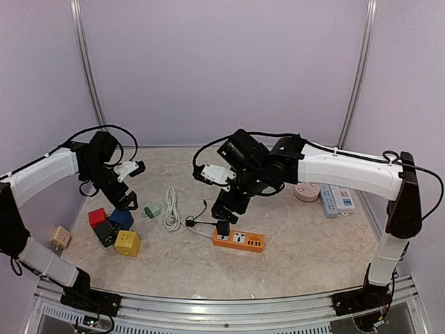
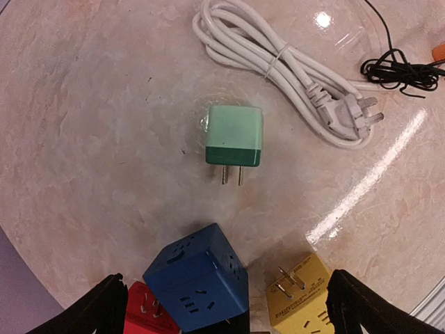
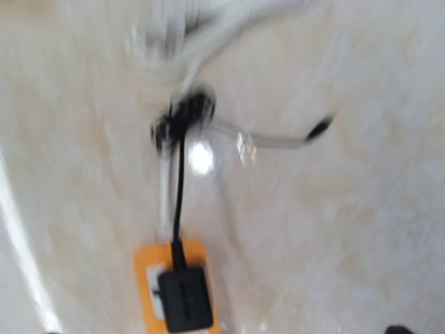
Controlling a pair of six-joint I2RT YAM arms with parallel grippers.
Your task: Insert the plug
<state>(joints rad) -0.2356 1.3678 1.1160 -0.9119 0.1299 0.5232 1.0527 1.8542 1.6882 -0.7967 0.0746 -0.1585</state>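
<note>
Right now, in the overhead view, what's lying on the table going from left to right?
beige cube, red cube, yellow cube, green adapter, white coiled cable, orange power strip, pink round socket, white power strips

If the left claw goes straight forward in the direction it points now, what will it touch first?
Probably the blue socket cube, which sits between the fingers of the open left claw in the wrist view, nearer than the green plug. Depth is unclear, so this is a guess.
</note>
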